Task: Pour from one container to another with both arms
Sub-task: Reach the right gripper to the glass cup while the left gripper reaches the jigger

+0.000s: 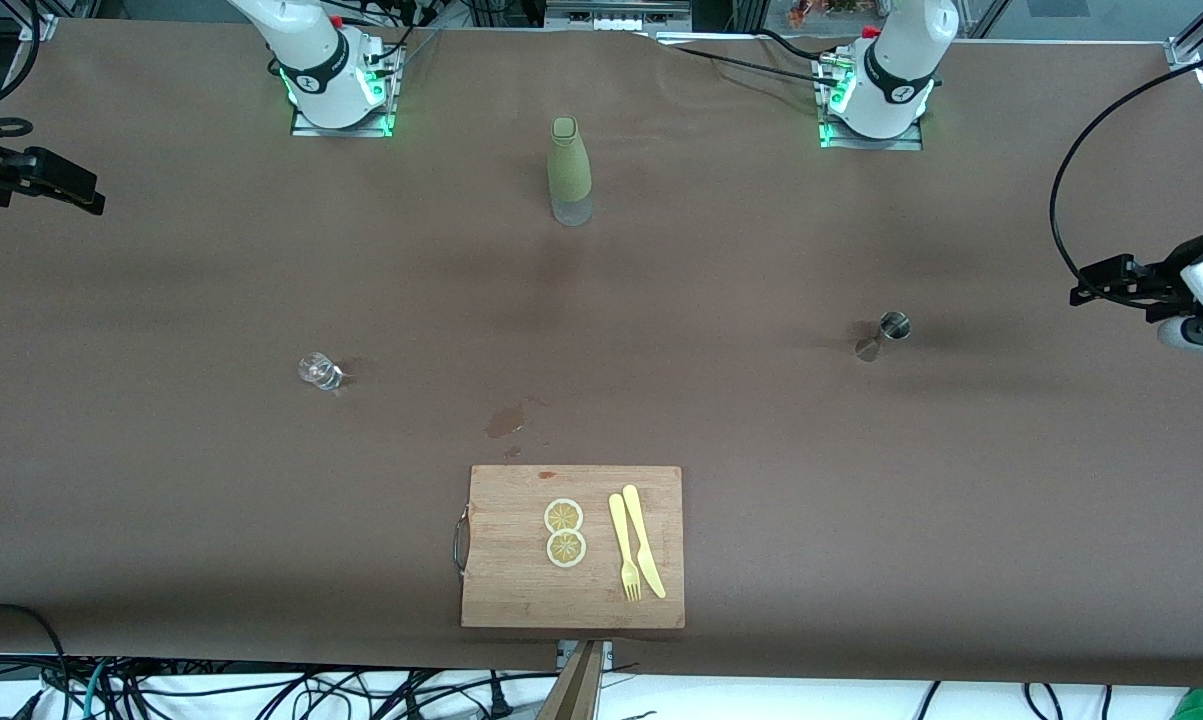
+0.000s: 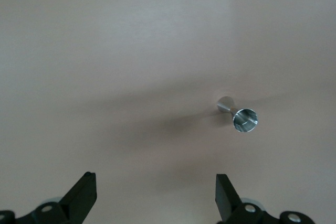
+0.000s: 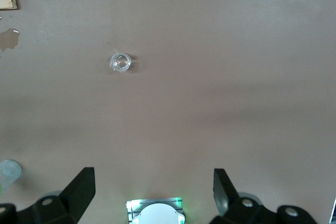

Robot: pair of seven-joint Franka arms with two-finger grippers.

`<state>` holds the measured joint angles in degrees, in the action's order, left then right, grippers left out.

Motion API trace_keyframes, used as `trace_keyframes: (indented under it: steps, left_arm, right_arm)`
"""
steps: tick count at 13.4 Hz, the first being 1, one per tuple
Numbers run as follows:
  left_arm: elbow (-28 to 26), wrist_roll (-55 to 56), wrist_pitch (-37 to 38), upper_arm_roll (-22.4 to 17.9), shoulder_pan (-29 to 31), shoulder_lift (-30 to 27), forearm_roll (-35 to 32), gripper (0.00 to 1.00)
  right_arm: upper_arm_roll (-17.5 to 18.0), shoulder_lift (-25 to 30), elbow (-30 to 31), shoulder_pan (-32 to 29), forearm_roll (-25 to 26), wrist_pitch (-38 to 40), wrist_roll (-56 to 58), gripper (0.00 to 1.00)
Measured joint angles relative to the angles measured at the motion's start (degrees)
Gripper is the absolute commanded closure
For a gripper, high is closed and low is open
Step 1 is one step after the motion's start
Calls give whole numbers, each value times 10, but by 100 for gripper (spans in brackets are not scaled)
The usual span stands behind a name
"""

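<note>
The small steel jigger (image 1: pixel 886 333) stands on the brown table toward the left arm's end; the left wrist view shows the jigger (image 2: pixel 239 115) from high above. The tiny clear glass cup (image 1: pixel 318 370) stands toward the right arm's end and appears as a ring-shaped glass cup (image 3: pixel 120 62) in the right wrist view. My left gripper (image 2: pixel 156 179) hangs high over the table, open and empty, and shows as the left gripper (image 1: pixel 1101 283) at the picture's edge. My right gripper (image 3: pixel 154 176) is also raised, open and empty, seen as the right gripper (image 1: pixel 71 190) at the other edge.
A tall olive-green sleeved bottle (image 1: pixel 569 170) stands between the two bases. A wooden cutting board (image 1: pixel 501 590) near the front camera carries two lemon slices (image 1: pixel 564 532) and a yellow fork and knife (image 1: pixel 636 545). A wet patch (image 1: pixel 506 420) marks the cloth beside the board.
</note>
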<state>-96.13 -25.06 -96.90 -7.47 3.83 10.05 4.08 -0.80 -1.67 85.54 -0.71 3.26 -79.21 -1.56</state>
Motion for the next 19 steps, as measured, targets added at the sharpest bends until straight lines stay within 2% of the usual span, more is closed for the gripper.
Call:
trace_keyframes:
  steps: [4, 8, 11, 13, 16, 19]
  left_arm:
    - [-1, -156, -41, -11, 34, 63, 53, 0]
    - [-1, -351, -62, -61, 37, 139, 159, 0]
    - [2, -481, -68, -86, 42, 194, 216, 0]
    - [12, -574, -70, -88, 54, 225, 240, 0]
    - [26, -740, -66, -89, 68, 271, 320, 0]
    - [31, -880, -20, -91, 76, 305, 401, 0]
  right_arm:
    - [0, 0, 0, 0, 3, -6, 0, 0]
    - [0, -8, 0, 0, 6, -8, 0, 0]
    - [0, -34, 0, 0, 6, -11, 0, 0]
    - [0, -56, 0, 0, 6, -12, 0, 0]
    - [0, -72, 0, 0, 6, -12, 0, 0]
    - [0, -80, 0, 0, 6, -12, 35, 0]
